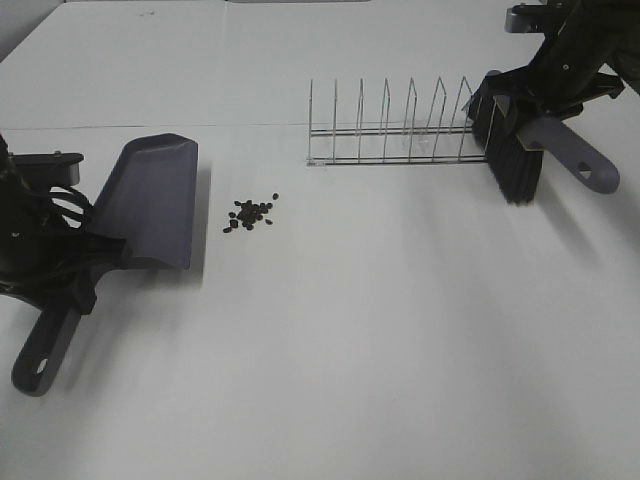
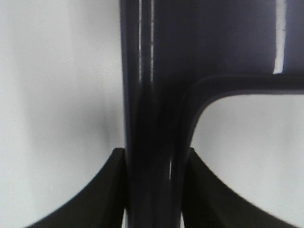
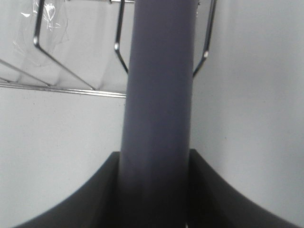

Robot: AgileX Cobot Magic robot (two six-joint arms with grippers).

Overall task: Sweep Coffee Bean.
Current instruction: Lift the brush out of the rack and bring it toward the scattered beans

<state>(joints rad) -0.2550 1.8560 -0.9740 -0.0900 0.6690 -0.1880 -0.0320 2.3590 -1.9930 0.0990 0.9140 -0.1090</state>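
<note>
A small heap of dark coffee beans [image 1: 252, 213] lies on the white table, left of centre. My left gripper [image 1: 88, 262] is shut on the handle of the grey dustpan [image 1: 150, 203], whose open mouth faces the beans a short way to its right. In the left wrist view the fingers [image 2: 111, 190] clamp the dustpan handle [image 2: 152, 118]. My right gripper [image 1: 540, 100] is shut on the grey handle of the brush [image 1: 515, 155], held at the right end of the wire rack with black bristles pointing down. The right wrist view shows the brush handle [image 3: 159, 95] between the pads.
A wire dish rack [image 1: 395, 130] stands at the back centre-right, also in the right wrist view [image 3: 71, 71]. The table [image 1: 400, 330] is white. The beans are hidden in both wrist views.
</note>
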